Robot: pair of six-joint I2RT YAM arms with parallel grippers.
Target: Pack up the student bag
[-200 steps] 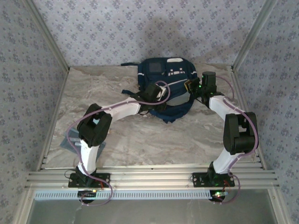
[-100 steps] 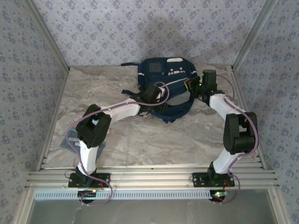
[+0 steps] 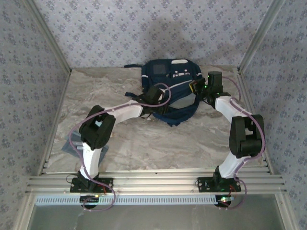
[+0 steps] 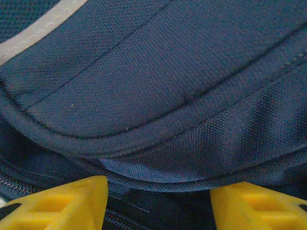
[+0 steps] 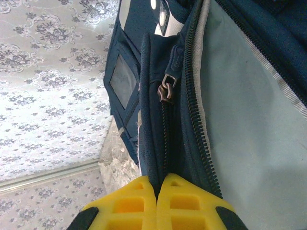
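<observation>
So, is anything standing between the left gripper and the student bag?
Nothing visible does. The left gripper is right at the student bag, its fingers apart with the navy fabric directly in front of them. The right gripper is shut on the bag's edge beside the zipper.

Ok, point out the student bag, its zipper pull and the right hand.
student bag (image 3: 159, 70): top external view, grey front panel.
zipper pull (image 5: 166, 88): right wrist view, metal tab.
right hand (image 5: 157, 182): right wrist view, between fingertips.

student bag (image 3: 169, 76) rear-ctr on table (image 3: 158, 139), small obj (image 3: 68, 146) front-L
</observation>
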